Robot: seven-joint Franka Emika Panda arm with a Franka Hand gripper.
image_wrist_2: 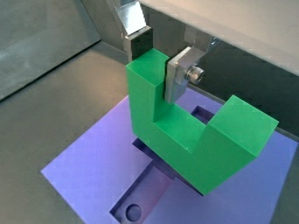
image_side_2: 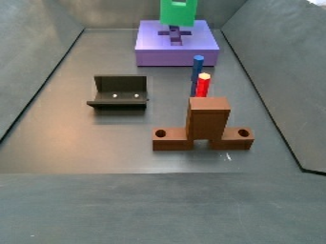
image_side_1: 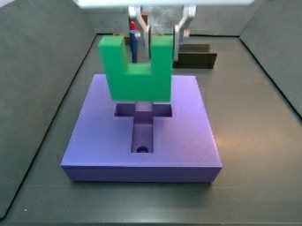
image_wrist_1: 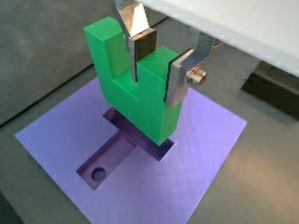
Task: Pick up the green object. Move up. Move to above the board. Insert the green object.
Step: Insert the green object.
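Observation:
My gripper (image_wrist_1: 160, 74) is shut on one prong of the green object (image_wrist_1: 122, 83). One finger sits in the notch and the other is on the prong's outer side, as both wrist views show (image_wrist_2: 158, 63). The green object (image_wrist_2: 193, 144) is a bright U-shaped block and hangs prongs up over the board (image_wrist_1: 187, 184). The board is a large purple-blue slab. The block's lower end is just over the cross-shaped recess (image_wrist_1: 117, 153). In a side view the green object (image_side_1: 132, 71) and gripper (image_side_1: 163, 48) are above the board (image_side_1: 177, 132). In a side view at the far end, the green object (image_side_2: 178, 11) is over the board (image_side_2: 178, 50).
A dark olive box (image_side_1: 195, 60) lies behind the board. Nearer, the dark fixture (image_side_2: 118, 92), a thin blue peg (image_side_2: 199, 65) beside a red piece (image_side_2: 201, 84), and a brown block on a base (image_side_2: 204, 124) stand on the grey floor. Grey walls enclose the floor.

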